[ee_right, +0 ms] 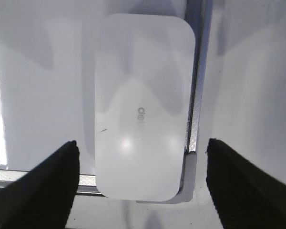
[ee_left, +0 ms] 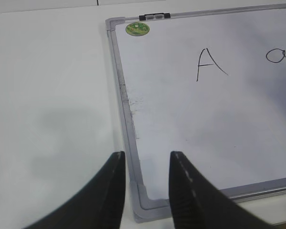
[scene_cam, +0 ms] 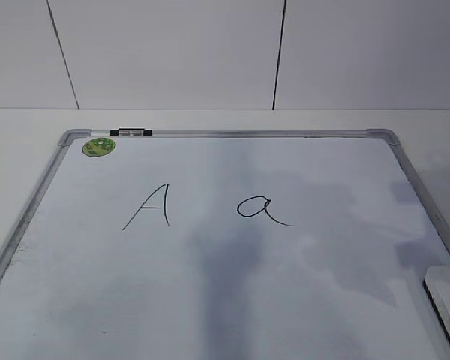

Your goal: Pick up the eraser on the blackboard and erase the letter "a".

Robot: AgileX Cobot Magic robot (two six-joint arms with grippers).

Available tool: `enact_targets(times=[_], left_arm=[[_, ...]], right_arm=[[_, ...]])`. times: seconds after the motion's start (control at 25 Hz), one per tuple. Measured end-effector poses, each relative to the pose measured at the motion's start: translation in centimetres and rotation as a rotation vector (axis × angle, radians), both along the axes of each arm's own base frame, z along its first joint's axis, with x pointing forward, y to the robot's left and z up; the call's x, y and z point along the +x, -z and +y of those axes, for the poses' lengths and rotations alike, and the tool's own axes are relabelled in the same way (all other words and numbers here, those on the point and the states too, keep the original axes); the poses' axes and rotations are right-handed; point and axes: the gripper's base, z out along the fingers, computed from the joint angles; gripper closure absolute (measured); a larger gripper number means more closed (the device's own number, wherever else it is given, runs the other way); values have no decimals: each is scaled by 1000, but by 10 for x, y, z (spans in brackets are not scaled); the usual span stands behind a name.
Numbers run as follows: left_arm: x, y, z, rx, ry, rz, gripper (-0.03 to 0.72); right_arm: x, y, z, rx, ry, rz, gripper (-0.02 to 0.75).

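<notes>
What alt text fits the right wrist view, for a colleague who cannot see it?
The open right gripper hovers above the white eraser, one finger on each side and neither touching it. The eraser lies flat at a corner of the blackboard, beside its silver frame.

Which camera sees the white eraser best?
The right wrist view: the white rounded plastic eraser fills it, lying on the board's corner between open fingers. The exterior view catches only its edge; the left wrist view shows none.
</notes>
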Motion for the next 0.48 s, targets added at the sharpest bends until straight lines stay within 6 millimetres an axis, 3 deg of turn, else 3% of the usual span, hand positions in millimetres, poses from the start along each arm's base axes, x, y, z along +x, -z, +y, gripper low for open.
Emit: enact_targets(times=[0.48], left_arm=[[0, 0, 0, 0, 0, 0, 454]], right_arm=[[16, 23, 2, -4, -3, 58, 83]])
